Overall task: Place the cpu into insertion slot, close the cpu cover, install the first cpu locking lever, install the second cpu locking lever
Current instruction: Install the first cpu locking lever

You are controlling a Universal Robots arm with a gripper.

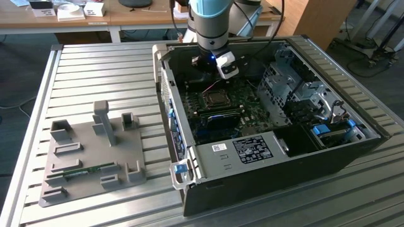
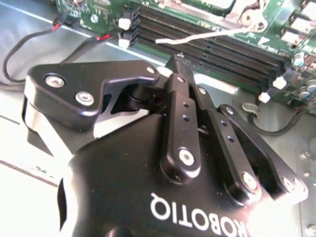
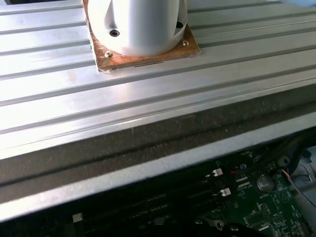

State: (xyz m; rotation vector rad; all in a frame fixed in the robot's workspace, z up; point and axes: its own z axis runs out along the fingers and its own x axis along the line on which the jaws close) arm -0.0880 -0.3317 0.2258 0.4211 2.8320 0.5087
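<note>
An open computer case (image 1: pixel 353 146) lies on the table with the green motherboard (image 1: pixel 243 111) inside. The insertion slot (image 1: pixel 215 98) is a square socket with a silvery rim in the middle of the board. I cannot tell the cpu or the cpu cover apart there. My gripper (image 1: pixel 207 72) hangs above the board's far part, just behind the socket. In the second wrist view its black fingers (image 2: pixel 180 94) meet at the tips, shut, with nothing visible between them. A thin silvery locking lever (image 2: pixel 197 35) lies across the long black memory slots (image 2: pixel 222 52) beside the socket's edge (image 2: pixel 217 6).
A grey fixture plate (image 1: pixel 94 151) with upright blocks and a memory stick sits at the exterior view's left. Drive cages (image 1: pixel 296 90) and a black box (image 1: pixel 252 149) crowd the case. Black cables (image 2: pixel 29 42) run beside the board. The arm's base (image 3: pixel 143 29) stands on the slatted table (image 3: pixel 98 98).
</note>
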